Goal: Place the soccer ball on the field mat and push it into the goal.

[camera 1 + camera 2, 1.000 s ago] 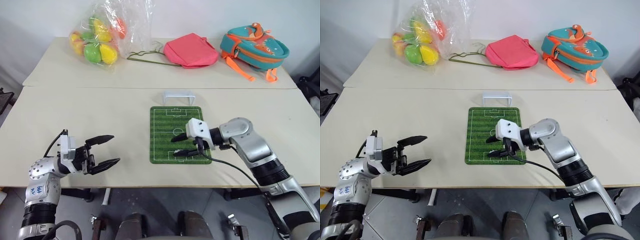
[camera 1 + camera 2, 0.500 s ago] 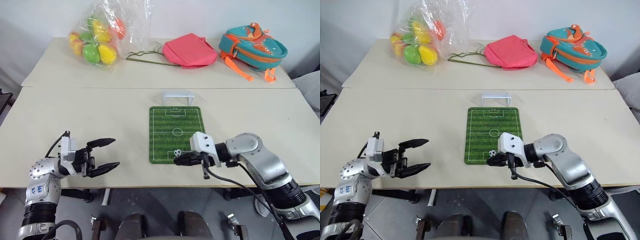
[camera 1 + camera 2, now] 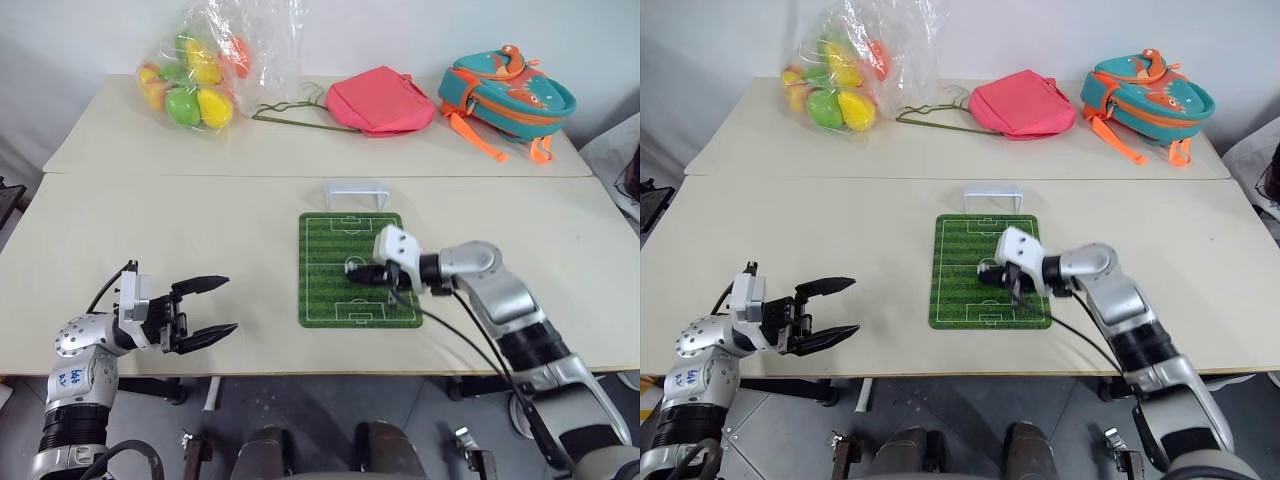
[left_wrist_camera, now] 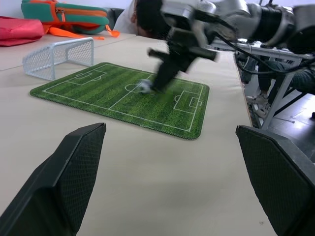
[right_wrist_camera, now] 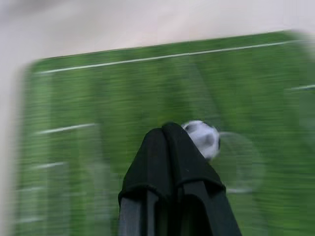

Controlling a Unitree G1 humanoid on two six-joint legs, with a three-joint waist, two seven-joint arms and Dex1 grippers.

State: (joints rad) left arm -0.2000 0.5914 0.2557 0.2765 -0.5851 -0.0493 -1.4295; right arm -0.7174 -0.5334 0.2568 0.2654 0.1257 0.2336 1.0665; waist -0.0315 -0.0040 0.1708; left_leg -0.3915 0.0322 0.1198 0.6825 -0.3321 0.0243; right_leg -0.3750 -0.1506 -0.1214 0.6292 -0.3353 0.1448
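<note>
Ball (image 5: pixel 203 138) on mat (image 3: pixel 325 300), mid-circle — right gripper (image 5: pixel 166 132) fingers pressed together, just behind it. Nudge straight toward far goal (image 3: pixel 356 191) — gently. Left gripper (image 3: pixel 214 307) spread, idle.

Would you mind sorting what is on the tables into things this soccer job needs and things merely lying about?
For the job:
soccer ball
field mat
goal
right gripper, shut, tips at the ball

Lying about:
bag of toy fruit
pink pouch
teal and orange backpack
</note>
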